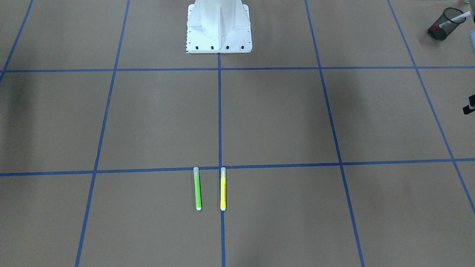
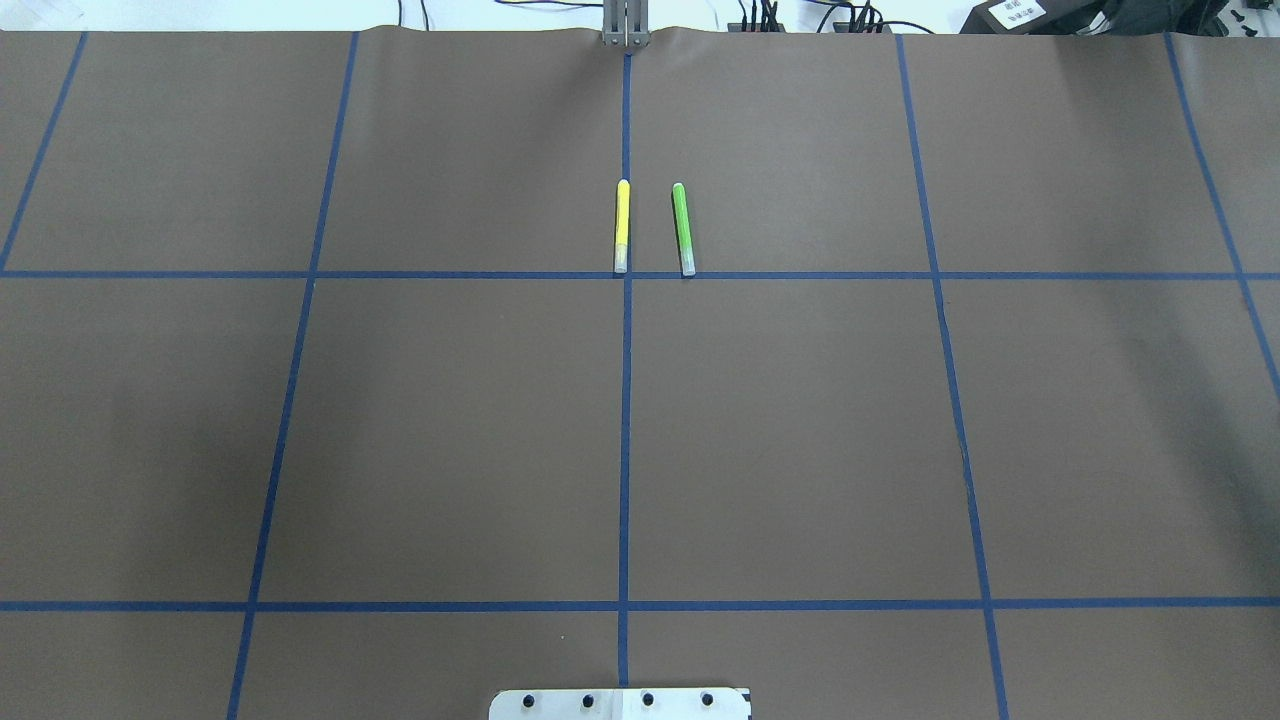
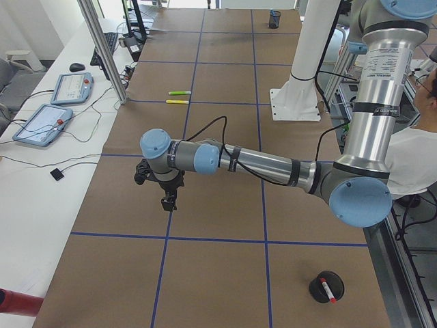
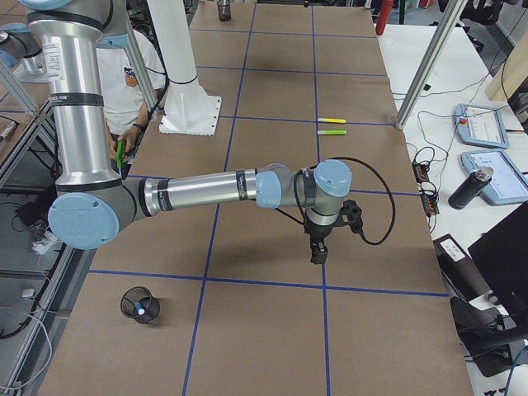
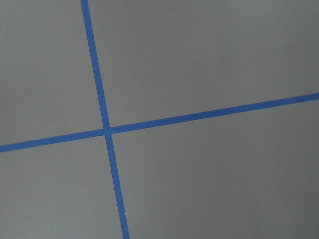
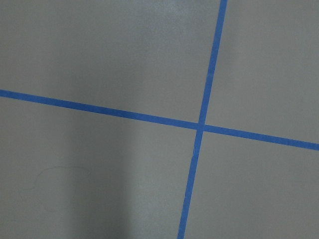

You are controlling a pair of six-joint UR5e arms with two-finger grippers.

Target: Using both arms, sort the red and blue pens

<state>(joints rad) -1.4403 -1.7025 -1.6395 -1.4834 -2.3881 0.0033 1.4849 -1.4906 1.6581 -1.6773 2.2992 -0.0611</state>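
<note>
The red pen, a white marker with a red cap, stands in a black mesh cup at the table's end on my left; it is the same red pen in the cup near the exterior left camera. The blue pen lies inside another mesh cup at my right end. My left gripper hangs over bare table, fingers pointing down; my right gripper does the same. I cannot tell whether either is open or shut. Both wrist views show only tape lines on the table.
A green pen and a yellow pen lie side by side at the far middle of the brown table. The white pedestal stands at the robot's edge. A person sits beside the robot. Tablets and cables lie on the side bench.
</note>
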